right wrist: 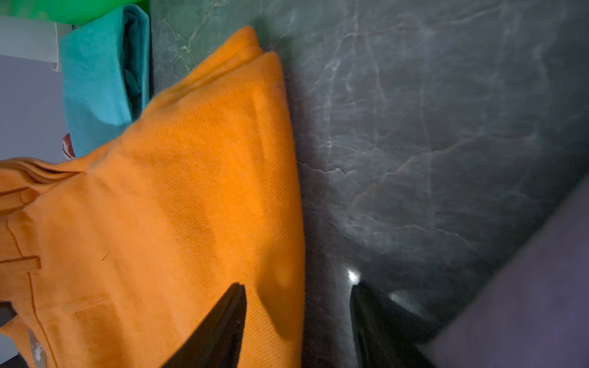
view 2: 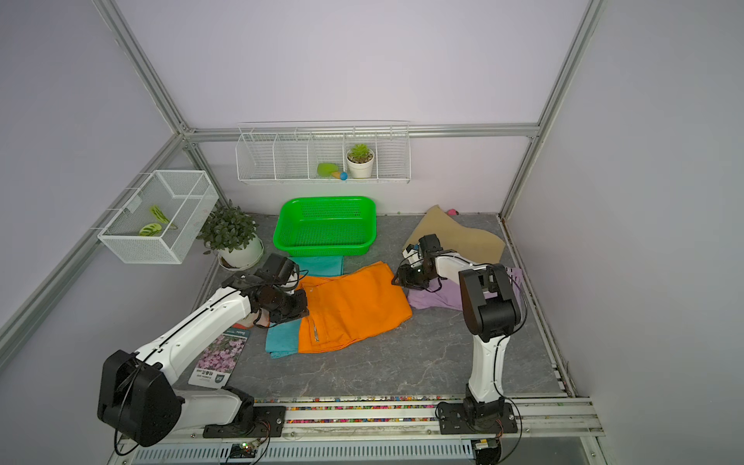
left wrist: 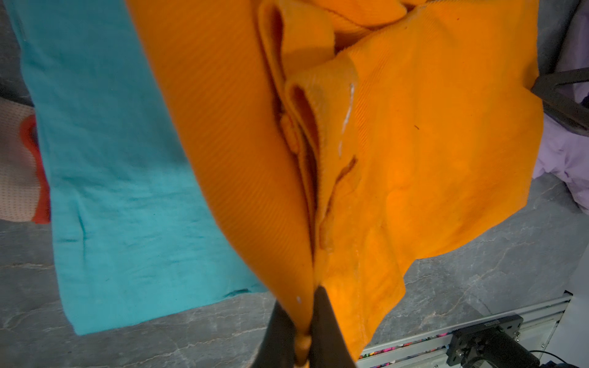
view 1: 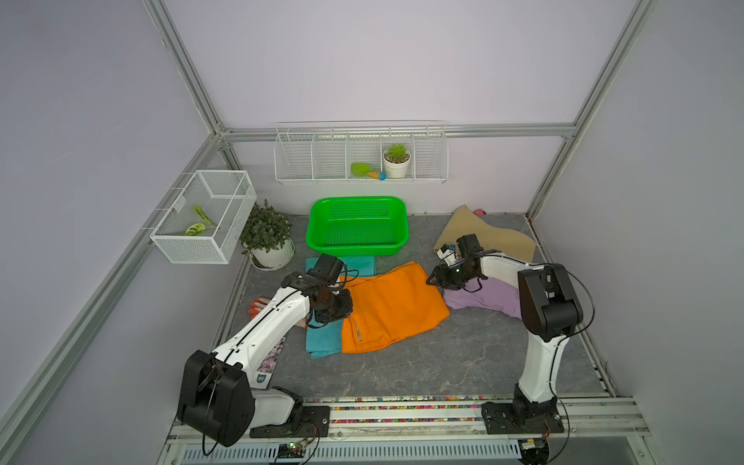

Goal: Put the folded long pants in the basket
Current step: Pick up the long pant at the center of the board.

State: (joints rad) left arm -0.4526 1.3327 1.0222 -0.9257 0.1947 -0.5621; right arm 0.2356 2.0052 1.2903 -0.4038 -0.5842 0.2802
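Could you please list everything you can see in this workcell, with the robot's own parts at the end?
orange pants: 1, orange, table centre, over the teal pants
teal pants: 1, teal-blue, partly under the orange pair
lilac pants: 1, lilac, under the right arm
tan pants: 1, tan, far right corner
basket: 1, bright green, back centre, empty
work glove: 1, white and orange, under the left arm
potted plant: 1, green, white pot, back left
mesh box: 1, white, left wall
wire rack: 1, white, back wall, holds succulent and green scoop
flower card: 1, pink, by left arm's base
left gripper: 1, black, shut on the orange pants
right gripper: 1, black, open at the orange pants' edge
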